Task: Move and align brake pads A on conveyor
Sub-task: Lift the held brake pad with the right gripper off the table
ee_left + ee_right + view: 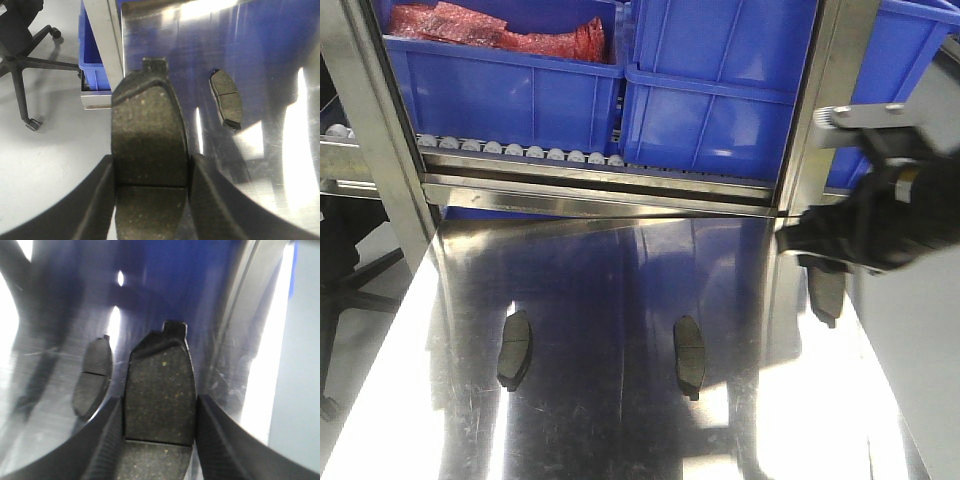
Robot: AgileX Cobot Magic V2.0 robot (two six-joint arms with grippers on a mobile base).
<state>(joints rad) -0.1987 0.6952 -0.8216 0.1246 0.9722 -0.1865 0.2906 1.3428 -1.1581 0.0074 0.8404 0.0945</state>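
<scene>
Two brake pads A lie flat on the shiny steel table, one to the left point(515, 348) and one in the middle point(689, 355). My right gripper point(826, 268) hangs at the table's right edge, shut on a third pad point(827, 295). In the right wrist view the fingers clamp that pad point(160, 390) across its groove, with a lying pad point(92, 382) to its left. My left gripper point(151, 182) is shut on another pad point(149, 130) over the table's left edge, and a lying pad point(226, 102) shows beyond it. The conveyor is behind the table.
Blue bins point(710, 110) sit on a roller rack behind the table, one holding red packets point(500, 35). Steel posts point(380, 130) flank the rack. An office chair base point(25, 65) stands on the floor left of the table.
</scene>
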